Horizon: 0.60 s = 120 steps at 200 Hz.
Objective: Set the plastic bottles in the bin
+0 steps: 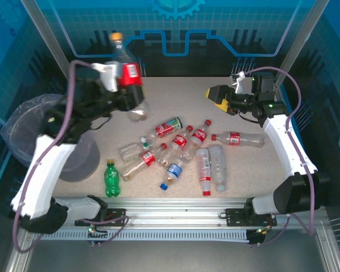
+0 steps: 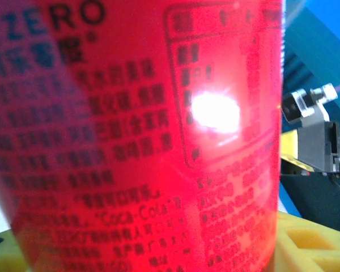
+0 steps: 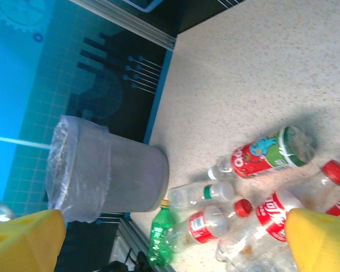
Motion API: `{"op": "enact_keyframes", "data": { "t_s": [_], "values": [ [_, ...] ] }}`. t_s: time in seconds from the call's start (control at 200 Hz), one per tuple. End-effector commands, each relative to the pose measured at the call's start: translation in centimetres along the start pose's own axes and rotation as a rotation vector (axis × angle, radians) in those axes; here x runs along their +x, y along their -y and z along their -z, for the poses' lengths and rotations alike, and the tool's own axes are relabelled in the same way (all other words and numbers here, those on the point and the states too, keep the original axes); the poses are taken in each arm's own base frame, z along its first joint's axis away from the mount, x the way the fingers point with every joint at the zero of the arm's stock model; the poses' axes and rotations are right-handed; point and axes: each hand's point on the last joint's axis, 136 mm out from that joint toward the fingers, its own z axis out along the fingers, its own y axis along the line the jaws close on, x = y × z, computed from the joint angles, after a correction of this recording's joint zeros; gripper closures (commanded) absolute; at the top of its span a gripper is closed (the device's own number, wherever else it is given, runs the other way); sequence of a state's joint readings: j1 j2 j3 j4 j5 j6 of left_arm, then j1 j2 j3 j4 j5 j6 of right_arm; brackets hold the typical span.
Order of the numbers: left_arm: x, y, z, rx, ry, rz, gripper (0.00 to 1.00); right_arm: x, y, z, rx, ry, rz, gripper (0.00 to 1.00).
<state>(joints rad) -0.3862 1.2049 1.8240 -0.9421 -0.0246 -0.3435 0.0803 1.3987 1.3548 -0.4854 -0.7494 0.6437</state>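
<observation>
My left gripper [image 1: 126,86] is shut on a red-labelled plastic bottle [image 1: 129,72] with an orange cap, held up in the air over the table's back left, to the right of the bin. In the left wrist view its red label [image 2: 136,141] sits between the yellow fingers [image 2: 311,243]. The round grey bin [image 1: 37,133] with its translucent liner stands at the left, also seen from the side [image 3: 110,170]. Several bottles lie mid-table, among them a green one [image 1: 111,179] and a blue-labelled one [image 1: 173,170]. My right gripper [image 1: 217,95] hangs open and empty at the back right.
One bottle [image 1: 238,139] lies apart near the right arm. The green bottle [image 3: 161,238] lies close to the bin's foot. Blue enclosure walls surround the table, with a metal rail [image 1: 170,218] along the near edge.
</observation>
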Motion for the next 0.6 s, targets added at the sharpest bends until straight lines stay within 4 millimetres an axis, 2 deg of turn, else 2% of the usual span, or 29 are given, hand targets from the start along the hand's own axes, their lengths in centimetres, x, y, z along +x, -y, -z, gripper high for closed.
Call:
{"op": "enact_keyframes", "data": {
  "t_s": [0.0,0.08,0.205,0.295,0.46,0.595],
  "values": [
    [3.3,-8.5,6.0,-0.379,-0.095,-0.008,0.49,0.5,2.6,-0.1,0.067,-0.023,0.002,0.0],
    [3.7,-12.3,8.9,-0.528,-0.093,0.037,0.52,0.6,3.3,-0.8,0.07,-0.045,-0.017,0.0],
    [3.4,-15.8,11.3,-0.65,-0.043,0.108,0.61,0.9,3.3,-1.6,0.067,-0.087,0.005,0.0],
    [3.5,-18.0,11.3,-0.683,-0.05,0.19,0.66,1.3,3.4,-1.8,0.092,-0.109,0.037,0.0],
    [4.7,-23.5,10.8,-0.754,-0.07,0.341,0.68,2.2,4.1,-1.6,0.131,-0.137,0.06,0.0],
    [6.5,-27.4,10.7,-0.814,-0.11,0.435,0.72,2.8,4.8,-1.5,0.157,-0.143,0.067,0.0]
  ]
}}
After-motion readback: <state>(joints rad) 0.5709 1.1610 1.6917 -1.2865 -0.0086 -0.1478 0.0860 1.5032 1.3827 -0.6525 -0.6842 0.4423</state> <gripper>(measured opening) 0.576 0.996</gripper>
